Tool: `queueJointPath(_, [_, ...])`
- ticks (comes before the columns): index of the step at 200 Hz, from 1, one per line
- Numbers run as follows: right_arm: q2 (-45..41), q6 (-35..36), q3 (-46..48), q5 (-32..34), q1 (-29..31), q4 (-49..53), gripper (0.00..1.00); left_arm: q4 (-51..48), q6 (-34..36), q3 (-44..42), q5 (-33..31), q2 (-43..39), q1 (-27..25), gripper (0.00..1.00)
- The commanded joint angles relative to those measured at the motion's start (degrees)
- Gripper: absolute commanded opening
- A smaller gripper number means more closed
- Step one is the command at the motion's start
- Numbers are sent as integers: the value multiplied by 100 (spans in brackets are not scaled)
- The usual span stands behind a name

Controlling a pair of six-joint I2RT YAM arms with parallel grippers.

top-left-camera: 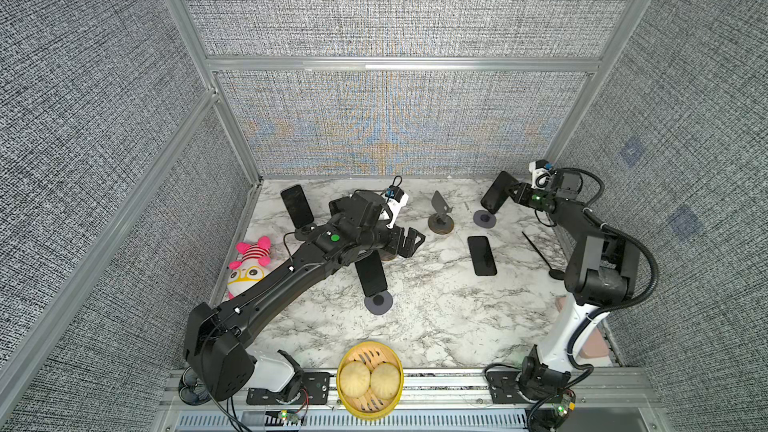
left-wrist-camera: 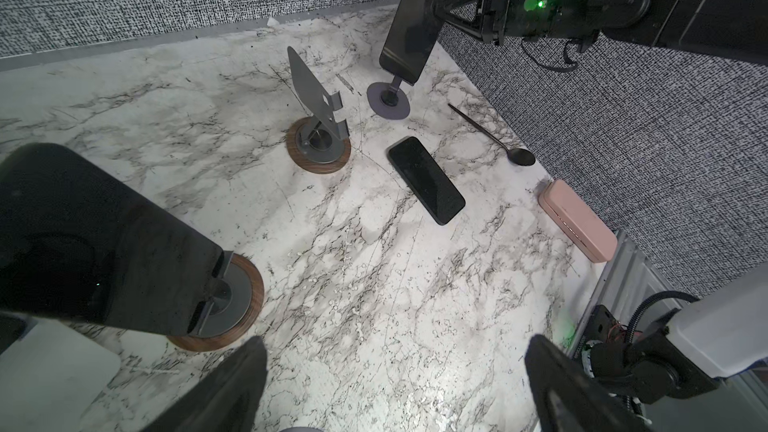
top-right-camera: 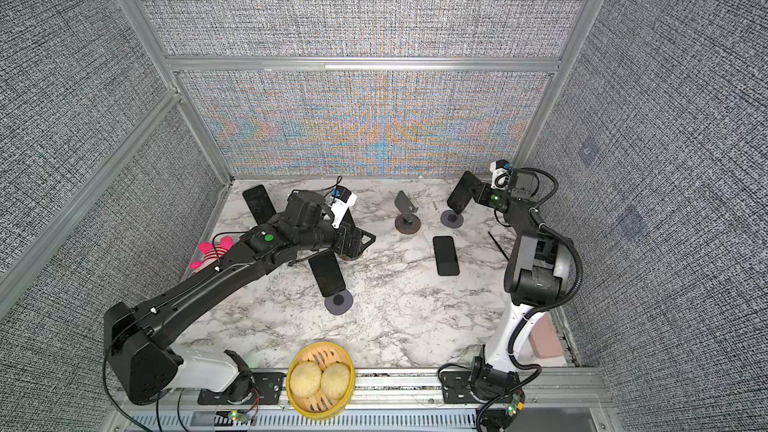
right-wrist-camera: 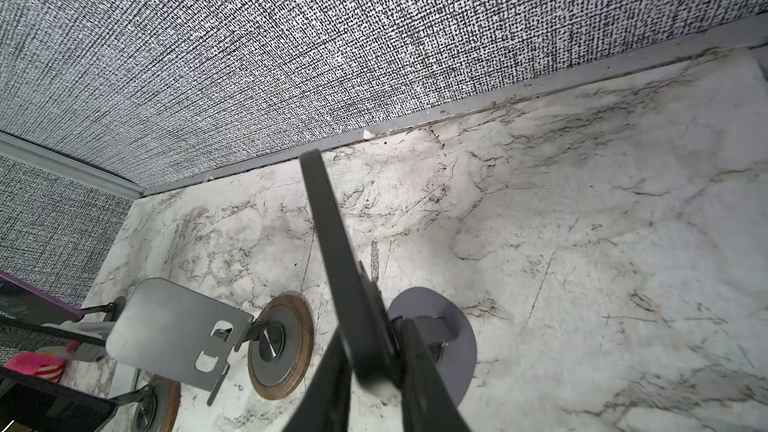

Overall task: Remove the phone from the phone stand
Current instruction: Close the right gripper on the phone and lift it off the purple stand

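A black phone leans on a phone stand with a round grey base at the back right. My right gripper is shut on the phone; its fingers press on both faces of the phone, seen edge-on. In the left wrist view the phone has its lower end at the neck of the stand. My left gripper hangs open and holds nothing, over the table's middle left.
Three more phones lean on stands, at the back left and the middle. A phone lies flat beside an empty wood-based stand. A spoon, pink case, plush toy and bun steamer line the edges.
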State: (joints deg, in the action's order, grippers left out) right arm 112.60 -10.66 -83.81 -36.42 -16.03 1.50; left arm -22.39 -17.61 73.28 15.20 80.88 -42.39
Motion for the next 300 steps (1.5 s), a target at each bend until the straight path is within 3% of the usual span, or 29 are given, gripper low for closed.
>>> queueJointPath(1, [-49,-21,-23,-40,3,-102,19,258,-3,25,53,-6,3,98])
queueJointPath(90, [-201,196,-202,-77,4,346,13,632,-65,77,-184,99,3,98])
queueJointPath(141, [-759,214,-272,-77,-5,926,11,907,229,275,-324,334,-88,99])
queueJointPath(171, [-1294,-104,-77,-64,14,1307,9,1026,744,710,-257,886,-316,99])
queueJointPath(201, [-2007,-359,498,-206,238,1637,7,917,1105,1780,-25,1818,-461,99])
queueJointPath(243, [-2974,-397,1253,-56,755,2548,5,996,1053,2571,135,2750,-794,99])
queueJointPath(300, [-3706,-618,2126,-91,1154,2195,4,727,470,3070,74,3564,-1061,99])
